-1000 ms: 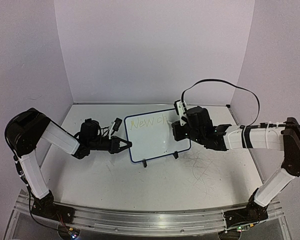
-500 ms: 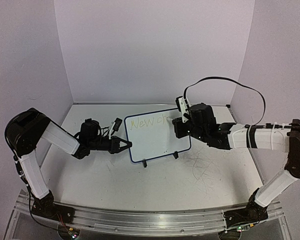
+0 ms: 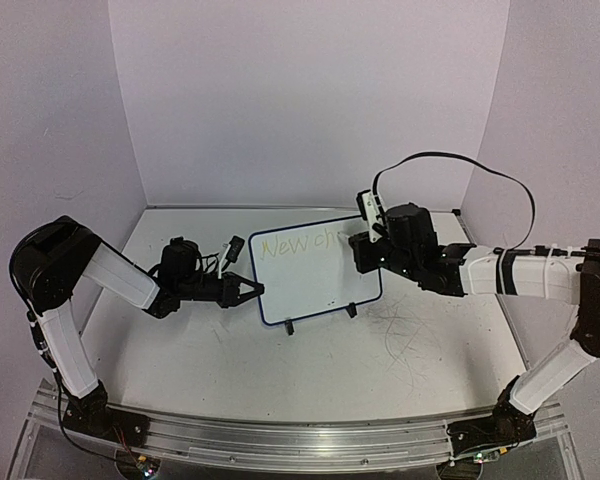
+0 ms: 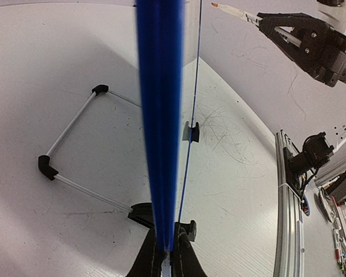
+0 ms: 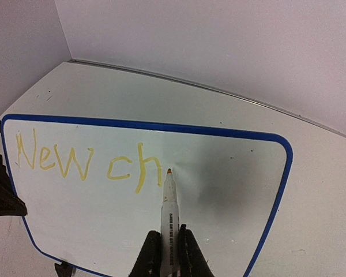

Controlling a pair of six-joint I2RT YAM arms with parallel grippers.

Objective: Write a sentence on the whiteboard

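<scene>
Pale lilac walls (image 3: 300, 100), scuffed white tabletop (image 3: 280, 375)

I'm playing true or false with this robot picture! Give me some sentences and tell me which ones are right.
1. The yellow letters on the whiteboard spell "New ch". True.
2. The right fingers are empty. False: they are shut on a marker, and its tip sits just after the "h".
3. The left fingers pinch the whiteboard's blue edge. True.
4. The letters are written along the bottom of the whiteboard. False: they run along the top, starting at its left side.
</scene>
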